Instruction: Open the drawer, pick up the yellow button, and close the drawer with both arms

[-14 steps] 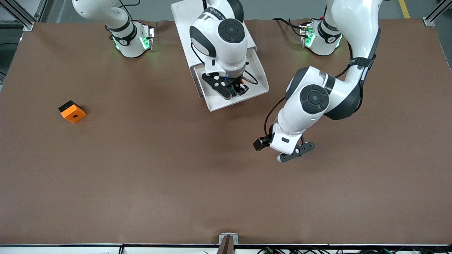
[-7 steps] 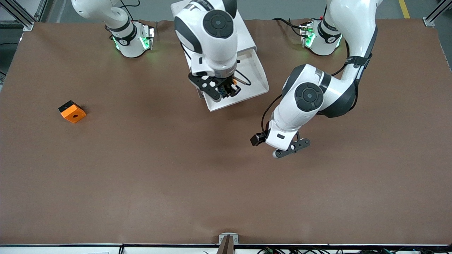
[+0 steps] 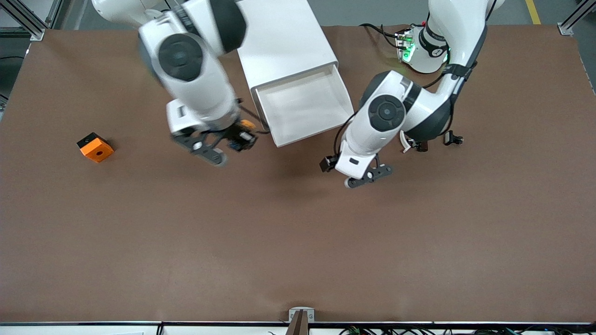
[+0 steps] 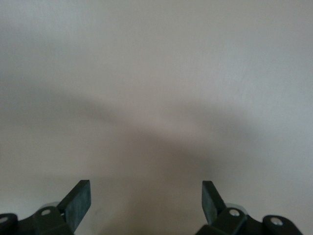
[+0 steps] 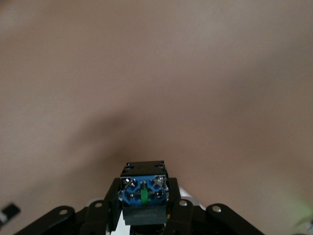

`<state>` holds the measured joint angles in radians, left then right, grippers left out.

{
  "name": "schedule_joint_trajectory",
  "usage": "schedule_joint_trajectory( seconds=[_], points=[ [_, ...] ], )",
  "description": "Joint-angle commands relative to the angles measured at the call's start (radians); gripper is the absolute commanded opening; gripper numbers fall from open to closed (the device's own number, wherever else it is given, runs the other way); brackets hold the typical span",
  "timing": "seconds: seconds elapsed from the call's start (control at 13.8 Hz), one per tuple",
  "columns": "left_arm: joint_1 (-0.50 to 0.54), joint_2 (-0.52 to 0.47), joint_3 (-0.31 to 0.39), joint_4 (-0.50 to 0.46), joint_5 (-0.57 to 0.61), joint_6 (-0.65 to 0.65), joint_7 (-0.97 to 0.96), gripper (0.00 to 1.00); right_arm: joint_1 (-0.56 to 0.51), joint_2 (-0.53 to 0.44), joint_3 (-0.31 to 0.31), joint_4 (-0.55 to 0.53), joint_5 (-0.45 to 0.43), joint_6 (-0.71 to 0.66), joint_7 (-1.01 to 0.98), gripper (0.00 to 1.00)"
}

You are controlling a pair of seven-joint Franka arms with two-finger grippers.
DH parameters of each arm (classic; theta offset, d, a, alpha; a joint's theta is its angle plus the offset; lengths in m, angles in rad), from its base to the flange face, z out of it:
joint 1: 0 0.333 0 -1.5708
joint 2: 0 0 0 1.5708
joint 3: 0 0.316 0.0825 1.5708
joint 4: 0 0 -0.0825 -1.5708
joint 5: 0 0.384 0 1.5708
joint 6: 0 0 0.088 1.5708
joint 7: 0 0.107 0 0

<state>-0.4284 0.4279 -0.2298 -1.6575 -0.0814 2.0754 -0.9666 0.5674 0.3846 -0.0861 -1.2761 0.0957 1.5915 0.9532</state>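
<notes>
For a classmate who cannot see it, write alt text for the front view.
The right claw, over bare table beside the open drawer, is shut on the small orange-capped button. The left claw hangs open over the table near the drawer's front, toward the left arm's end. An orange block lies toward the right arm's end of the table.

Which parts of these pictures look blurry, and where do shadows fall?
Front view: the right arm is motion-smeared, its end effector too, while the left arm and drawer are crisp; soft shadows lie on the table under both arms. Left wrist view: a broad diffuse shadow crosses bare table. Right wrist view: the button is sharp, the table hazy.
</notes>
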Motion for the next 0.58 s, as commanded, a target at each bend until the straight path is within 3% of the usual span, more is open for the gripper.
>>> schedule_joint_trajectory(
  seconds=[0.0, 0.29, 0.51],
  points=[
    [0.004, -0.08, -0.046, -0.106, 0.02, 0.0, -0.03, 1.0, -0.127, -0.006, 0.019, -0.019, 0.009, -0.01, -0.196, 0.0],
    [0.003, -0.098, -0.101, -0.133, 0.02, 0.0, -0.034, 1.0, -0.291, -0.004, 0.017, -0.068, 0.006, 0.01, -0.462, 0.0],
    [-0.01, -0.094, -0.131, -0.137, 0.02, 0.0, -0.081, 1.0, -0.394, 0.0, 0.017, -0.135, -0.004, 0.099, -0.635, 0.0]
  ],
)
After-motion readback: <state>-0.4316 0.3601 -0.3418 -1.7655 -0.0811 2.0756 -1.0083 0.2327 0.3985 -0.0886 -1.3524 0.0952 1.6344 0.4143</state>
